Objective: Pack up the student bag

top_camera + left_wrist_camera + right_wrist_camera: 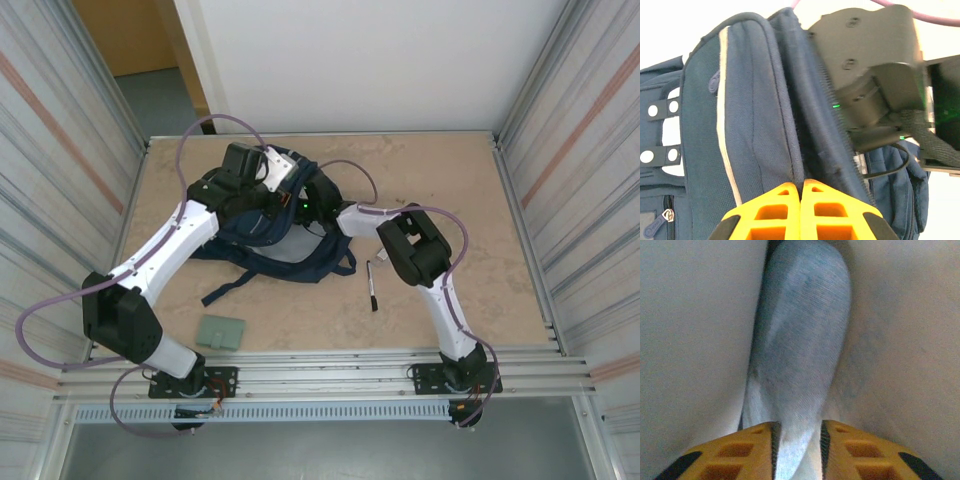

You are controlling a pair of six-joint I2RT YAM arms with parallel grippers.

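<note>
Near the surface's [470, 200] middle, left claw [800, 200] clamps the student bag [755, 125]; right claw [797, 450] straddles a pencil case [800, 340], grip unclear.

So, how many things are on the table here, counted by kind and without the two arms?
backpack: 1
pencil case: 1
wallet: 1
pen: 1
small whitish object: 1
Total: 5
</note>
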